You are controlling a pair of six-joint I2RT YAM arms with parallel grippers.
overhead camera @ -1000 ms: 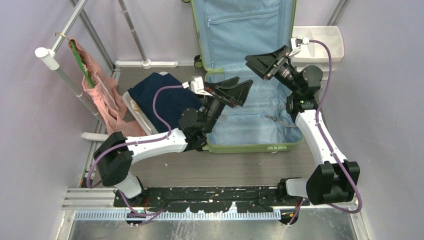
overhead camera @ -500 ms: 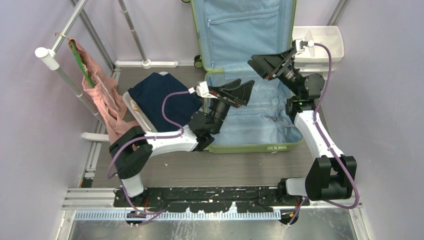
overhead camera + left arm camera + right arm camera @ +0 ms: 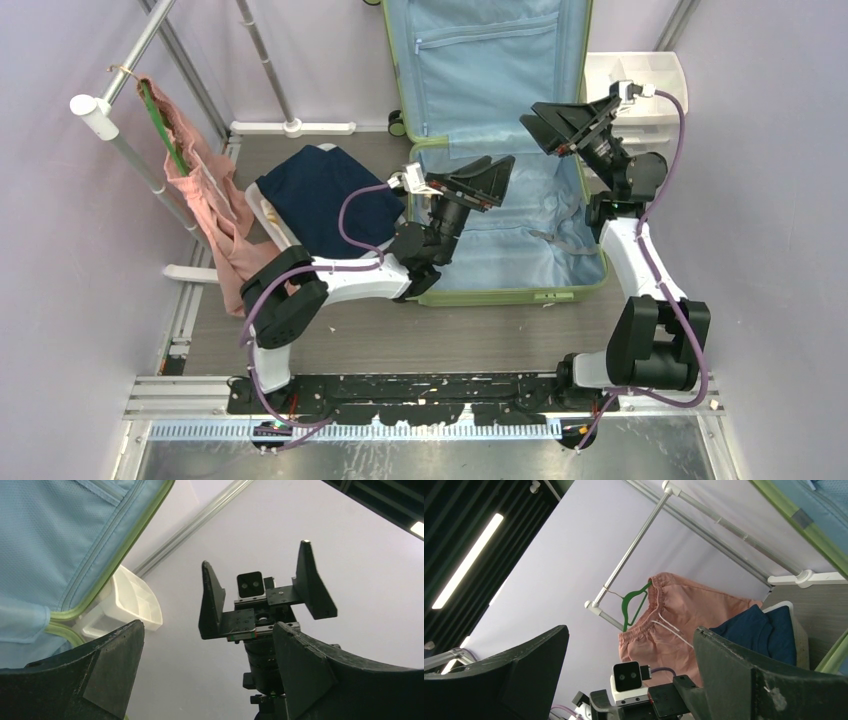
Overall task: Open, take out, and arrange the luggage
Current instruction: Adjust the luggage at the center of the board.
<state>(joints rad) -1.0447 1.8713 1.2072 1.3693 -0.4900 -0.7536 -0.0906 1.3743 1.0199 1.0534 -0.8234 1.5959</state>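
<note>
The luggage has a pale blue woven cloth lining and a smooth green plastic rim. Far right, the drawer unit is glossy white plastic. Left, the pink shorts are soft matt cloth, hung from a smooth metal rail.

Luggage: pale blue lining, light-green rim.

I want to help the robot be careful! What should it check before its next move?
1. Luggage lid open: ok, it stands upright.
2. Lower half emptied: ok, only lining and straps show.
3. Zip pocket empty: cannot tell, its inside is hidden.
4. Left gripper open, holding nothing: ok.
5. Right gripper open, holding nothing: ok.
6. Clothes put away: ok, navy garment in the white basket, pink shorts on the green hanger.
</note>
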